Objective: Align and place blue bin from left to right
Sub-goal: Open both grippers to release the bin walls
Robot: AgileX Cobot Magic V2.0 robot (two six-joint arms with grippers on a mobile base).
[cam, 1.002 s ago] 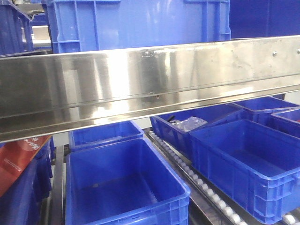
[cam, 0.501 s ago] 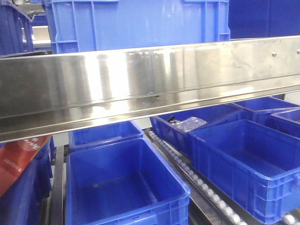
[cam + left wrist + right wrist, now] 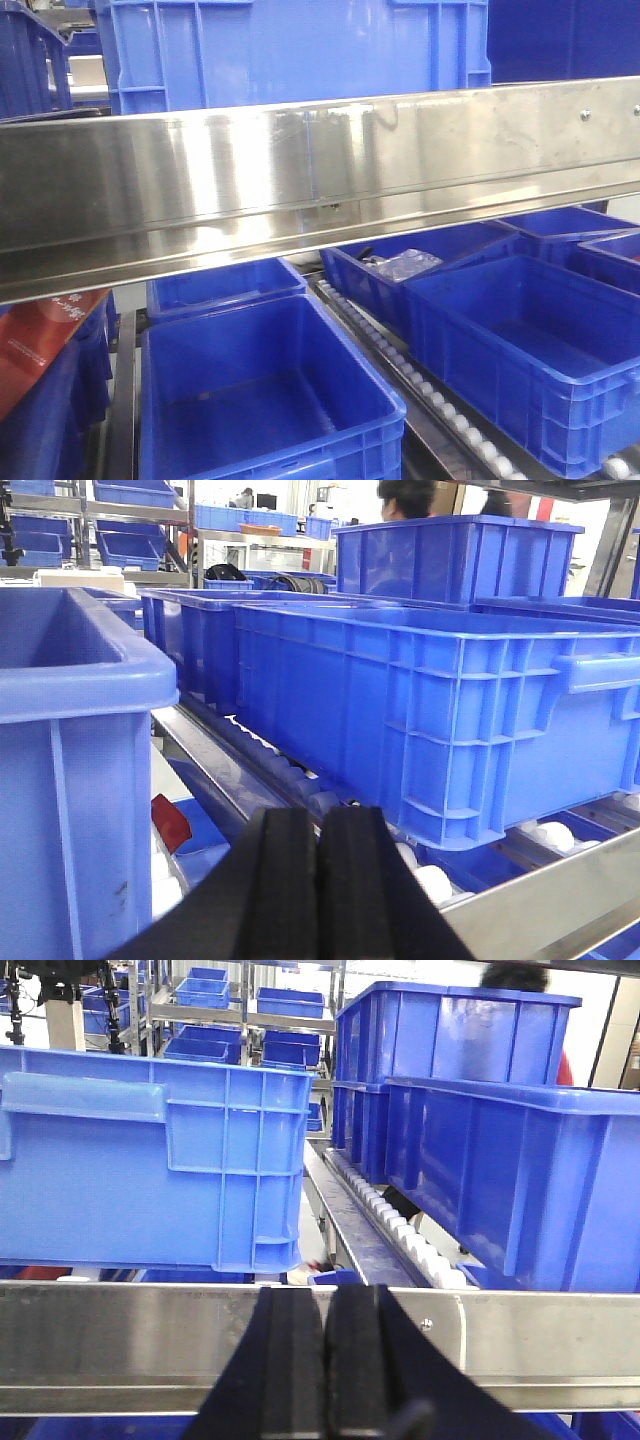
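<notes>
The blue bin [image 3: 300, 45], deep with ribbed walls, stands on the upper roller level behind the steel rail [image 3: 320, 170]. In the left wrist view the blue bin [image 3: 440, 710] sits on the rollers just ahead and to the right of my left gripper [image 3: 318, 825]. That gripper is shut, pads pressed together with nothing between them. In the right wrist view the blue bin [image 3: 160, 1150] is ahead on the left, beyond the rail [image 3: 150, 1330]. My right gripper [image 3: 326, 1300] is shut and empty, level with the rail and clear of the bin.
Another blue crate [image 3: 60, 730] stands close on the left, and more blue crates [image 3: 520, 1170] crowd the right lane. White rollers [image 3: 400, 1230] run between them. Below the rail lie several shallower crates [image 3: 260, 400].
Only the reflections on the steel rail have shifted slightly. The blue bin and the lower crates stay where they were.
</notes>
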